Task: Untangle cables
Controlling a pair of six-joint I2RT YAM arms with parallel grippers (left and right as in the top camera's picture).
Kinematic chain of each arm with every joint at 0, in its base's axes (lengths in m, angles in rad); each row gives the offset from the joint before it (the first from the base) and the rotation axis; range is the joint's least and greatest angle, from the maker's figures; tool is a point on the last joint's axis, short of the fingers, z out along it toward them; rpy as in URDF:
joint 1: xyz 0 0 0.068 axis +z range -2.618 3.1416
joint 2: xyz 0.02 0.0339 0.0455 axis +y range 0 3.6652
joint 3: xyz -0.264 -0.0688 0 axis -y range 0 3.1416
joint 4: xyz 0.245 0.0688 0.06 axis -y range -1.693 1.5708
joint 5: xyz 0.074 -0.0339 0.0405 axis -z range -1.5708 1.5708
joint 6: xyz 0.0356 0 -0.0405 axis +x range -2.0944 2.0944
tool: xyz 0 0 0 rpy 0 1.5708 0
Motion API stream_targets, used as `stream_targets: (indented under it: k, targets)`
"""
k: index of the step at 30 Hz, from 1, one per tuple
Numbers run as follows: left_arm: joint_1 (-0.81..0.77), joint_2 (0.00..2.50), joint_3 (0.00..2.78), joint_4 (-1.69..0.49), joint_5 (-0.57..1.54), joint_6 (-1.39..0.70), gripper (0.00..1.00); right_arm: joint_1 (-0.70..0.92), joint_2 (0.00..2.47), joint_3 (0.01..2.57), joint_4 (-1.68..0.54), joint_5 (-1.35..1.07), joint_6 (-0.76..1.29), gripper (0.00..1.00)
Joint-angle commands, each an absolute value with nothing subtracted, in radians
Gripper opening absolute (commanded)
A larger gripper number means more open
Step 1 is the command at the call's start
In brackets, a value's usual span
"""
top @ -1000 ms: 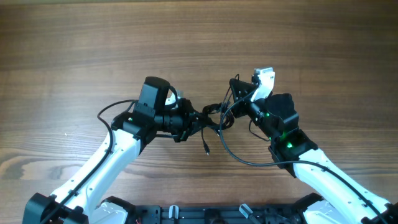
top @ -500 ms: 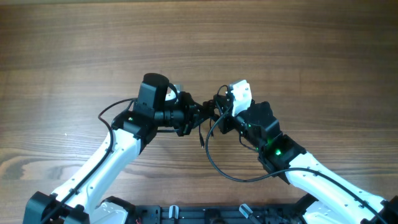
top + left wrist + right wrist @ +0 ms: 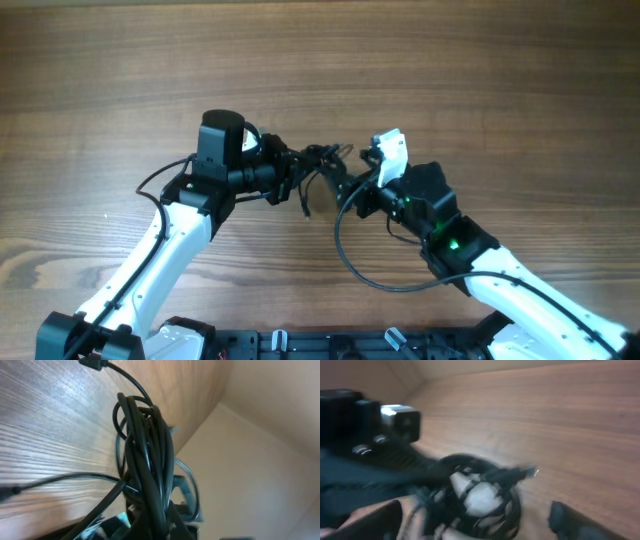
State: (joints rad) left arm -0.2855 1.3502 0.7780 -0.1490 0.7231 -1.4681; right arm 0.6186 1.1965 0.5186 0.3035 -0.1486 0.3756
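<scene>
Thin black cables [image 3: 322,158], wound into one tangled bundle, sit over the table [image 3: 480,70] between the two grippers. The left gripper [image 3: 293,176] pinches the bundle at its tip. In its wrist view the cords run straight out from between its fingers, looped over one another. One strand [image 3: 305,198] drops just beside that gripper, and another, ending in a plug [image 3: 93,364], arcs away ahead of it. The right gripper [image 3: 357,190] is at the bundle's far side, facing the left. Its wrist view is blurred, but its fingers are spread wide apart.
</scene>
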Motion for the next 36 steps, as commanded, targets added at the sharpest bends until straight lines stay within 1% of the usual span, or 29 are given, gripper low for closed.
stream_targets:
  k: [1,5,6,7,9,11,14,15,16,19,20,23,24,25,26,28,29,31,33,34,36]
  targets:
    - [-0.283,1.342,0.789,-0.134,0.640,-1.627,0.04,0.591,1.097,0.518,0.262,-0.220,0.509,1.00]
    - [-0.283,1.342,0.789,-0.134,0.584,-1.815,0.04,0.581,1.036,0.518,0.117,-0.233,0.625,1.00]
    - [-0.283,1.342,0.789,-0.134,0.573,-1.878,0.04,0.581,1.039,0.517,0.071,-0.282,0.643,0.96]
    - [-0.283,1.342,0.789,-0.134,0.562,-1.906,0.04,0.581,1.048,0.517,0.059,-0.311,0.656,0.89]
    - [-0.283,1.342,0.789,-0.134,0.550,-1.960,0.04,0.585,1.091,0.515,0.060,-0.395,0.666,0.83]
    - [-0.283,1.342,0.789,-0.134,0.553,-2.027,0.04,0.591,1.148,0.515,0.077,-0.417,0.701,0.81]
    - [-0.283,1.342,0.789,-0.134,0.573,-2.085,0.04,0.592,1.250,0.515,0.165,-0.426,0.792,0.81]
    - [-0.283,1.342,0.789,-0.134,0.576,-2.085,0.04,0.592,1.283,0.515,0.218,-0.445,0.808,0.81]
    - [-0.283,1.342,0.789,-0.134,0.579,-2.085,0.04,0.592,1.352,0.515,0.345,-0.485,0.824,0.80]
    - [-0.283,1.342,0.789,-0.134,0.579,-2.111,0.04,0.592,1.446,0.515,0.492,-0.522,0.880,0.78]
    - [-0.283,1.342,0.789,-0.133,0.579,-2.117,0.04,0.592,1.481,0.515,0.540,-0.522,0.904,0.76]
    - [-0.283,1.342,0.789,-0.133,0.586,-2.133,0.04,0.598,1.584,0.515,0.696,-0.538,0.978,0.64]
    - [-0.283,1.342,0.789,-0.133,0.586,-2.134,0.04,0.607,1.602,0.515,0.725,-0.537,0.977,0.59]
    - [-0.283,1.342,0.789,-0.131,0.586,-2.146,0.04,0.619,1.618,0.516,0.738,-0.527,0.976,0.54]
    - [-0.283,1.342,0.789,-0.127,0.588,-2.163,0.04,0.627,1.625,0.516,0.740,-0.515,0.976,0.52]
    - [-0.283,1.342,0.789,-0.096,0.595,-2.181,0.04,0.646,1.635,0.516,0.730,-0.473,0.976,0.43]
    - [-0.283,1.342,0.789,-0.066,0.593,-2.181,0.04,0.654,1.635,0.516,0.725,-0.459,0.976,0.35]
    - [-0.283,1.342,0.789,-0.015,0.593,-2.181,0.04,0.665,1.635,0.516,0.719,-0.443,0.975,0.27]
    - [-0.279,1.342,0.789,0.035,0.593,-2.181,0.04,0.664,1.635,0.516,0.686,-0.434,0.955,0.15]
    - [-0.273,1.342,0.789,0.049,0.594,-2.181,0.04,0.664,1.635,0.516,0.652,-0.416,0.930,0.05]
    - [-0.249,1.341,0.789,0.052,0.602,-2.181,0.04,0.661,1.635,0.516,0.567,-0.371,0.888,0.04]
